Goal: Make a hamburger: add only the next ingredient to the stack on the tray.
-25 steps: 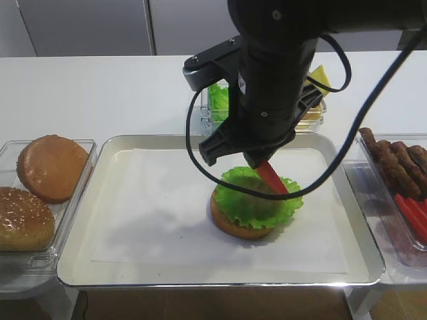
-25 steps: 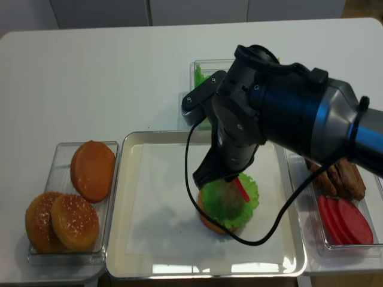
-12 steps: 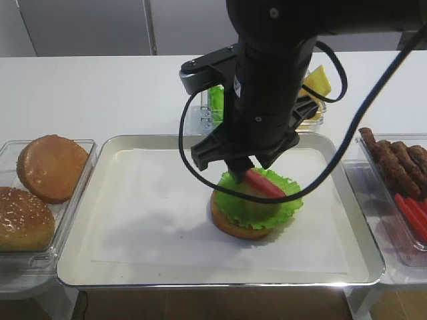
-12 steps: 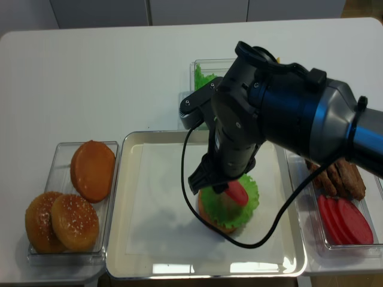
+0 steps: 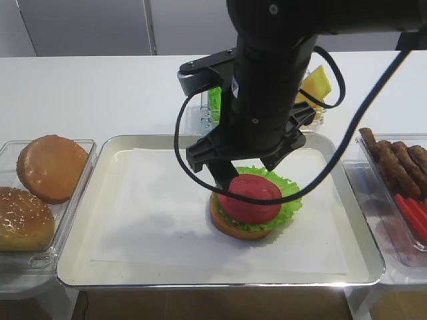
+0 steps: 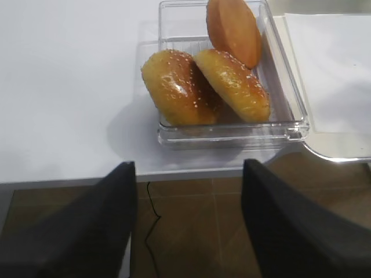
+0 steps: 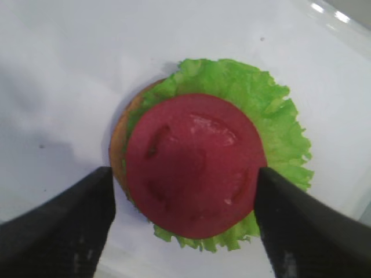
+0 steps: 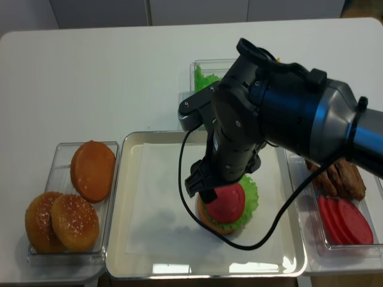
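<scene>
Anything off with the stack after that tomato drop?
Only a slight offset. In the right wrist view the tomato slice lies flat on the lettuce but sits toward the lower left, leaving more green at the upper right and nearly reaching the bun edge on the left. Right gripper is open, clear of it.

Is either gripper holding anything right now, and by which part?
Nothing is held. The right gripper stands open astride the tomato slice, which lies flat on the lettuce. The left gripper is open and empty.

- A small clear plastic container [image 6: 290, 113] sits on a white tabletop [image 6: 69, 87].
- Inside it: 2 seeded golden buns [image 6: 206, 87] side by side, 1 plain orange-brown bun [image 6: 235, 29] behind them.
- Right of the container: white paper [image 6: 333, 63].
</scene>
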Available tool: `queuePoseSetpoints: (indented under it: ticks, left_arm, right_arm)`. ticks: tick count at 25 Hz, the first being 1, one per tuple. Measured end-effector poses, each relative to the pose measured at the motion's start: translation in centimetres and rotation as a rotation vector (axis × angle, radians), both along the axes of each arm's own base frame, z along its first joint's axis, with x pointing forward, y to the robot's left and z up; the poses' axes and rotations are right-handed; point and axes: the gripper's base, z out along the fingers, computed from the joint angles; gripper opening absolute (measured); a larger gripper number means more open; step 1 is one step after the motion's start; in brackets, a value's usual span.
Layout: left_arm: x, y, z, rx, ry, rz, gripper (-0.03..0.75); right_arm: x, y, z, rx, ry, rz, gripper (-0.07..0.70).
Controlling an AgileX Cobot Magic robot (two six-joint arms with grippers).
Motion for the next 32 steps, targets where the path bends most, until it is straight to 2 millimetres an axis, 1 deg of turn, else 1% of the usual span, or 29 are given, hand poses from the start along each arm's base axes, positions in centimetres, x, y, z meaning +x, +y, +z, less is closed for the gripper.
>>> queuePoseSetpoints:
  ticks: [4, 6, 8, 11, 14, 18, 21, 23, 25, 28, 32]
  left_arm:
    - [0.0, 0.0, 0.0, 0.0, 0.0, 0.0, 0.427]
    - [0.0, 0.0, 0.0, 0.0, 0.0, 0.0, 0.427]
    - [0.0, 0.0, 0.0, 0.0, 0.0, 0.0, 0.427]
    - [0.0, 0.0, 0.0, 0.0, 0.0, 0.0, 0.427]
    - [0.0, 0.0, 0.0, 0.0, 0.0, 0.0, 0.427]
    - [0.0, 0.0, 0.0, 0.0, 0.0, 0.0, 0.427]
    - [0.0, 0.0, 0.0, 0.0, 0.0, 0.0, 0.427]
    - [0.0, 0.0, 0.0, 0.0, 0.0, 0.0, 0.427]
    - [0.0, 0.0, 0.0, 0.0, 0.0, 0.0, 0.427]
    - [0.0, 0.0, 0.0, 0.0, 0.0, 0.0, 0.427]
    - [0.0, 0.0, 0.0, 0.0, 0.0, 0.0, 0.427]
  right_arm:
    - [0.5, -0.6, 0.1, 0.023, 0.02, -0.008, 0.567]
    - [1.3, -1.9, 0.7, 0.049, 0.019, -0.04, 0.548]
    - [2.3, -3.7, 1.6, 0.08, 0.011, -0.083, 0.535]
    - [4.3, -7.8, 2.8, 0.133, 0.008, -0.187, 0.529]
    - [5.6, -12.0, 3.8, 0.189, 0.011, -0.297, 0.527]
    - [6.0, -17.3, 5.6, 0.218, -0.031, -0.444, 0.507]
    - [4.7, -19.7, 6.9, 0.228, -0.074, -0.503, 0.493]
    - [2.9, -20.4, 7.4, 0.219, -0.091, -0.513, 0.491]
    - [1.1, -20.7, 7.7, 0.208, -0.099, -0.51, 0.489]
    - [-2.1, -21.1, 7.7, 0.2, -0.104, -0.506, 0.486]
    - [-6.6, -21.7, 7.8, 0.197, -0.158, -0.5, 0.486]
